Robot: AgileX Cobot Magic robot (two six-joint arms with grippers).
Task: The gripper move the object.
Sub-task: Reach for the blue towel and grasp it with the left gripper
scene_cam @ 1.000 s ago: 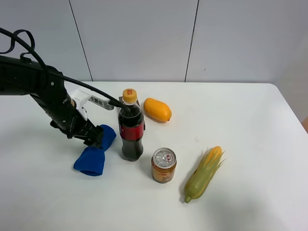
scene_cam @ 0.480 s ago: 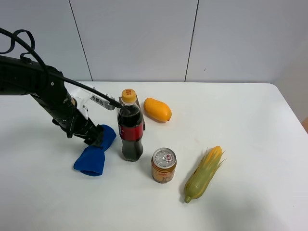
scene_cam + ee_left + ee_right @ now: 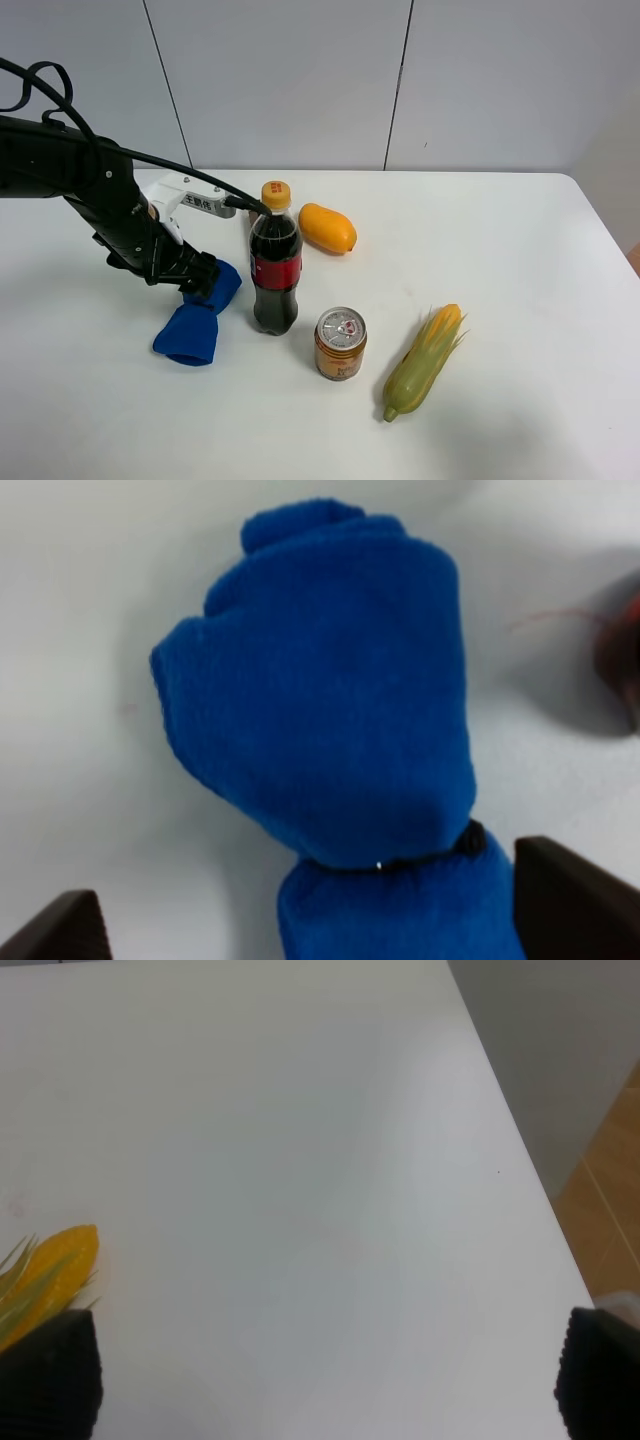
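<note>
Soft blue object point(image 3: 190, 332) lay just left of cola bottle point(image 3: 274, 275), long axis near-left to far-right. Nearer left gripper point(image 3: 203, 276) straddled its far lobe, jaws spread, not clamped; right gripper point(image 3: 325, 1385), spread and empty, well away

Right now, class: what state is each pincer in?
Left pincer: open, straddling the blue fabric bow, not clamped.
Right pincer: open, holding nothing.
</note>
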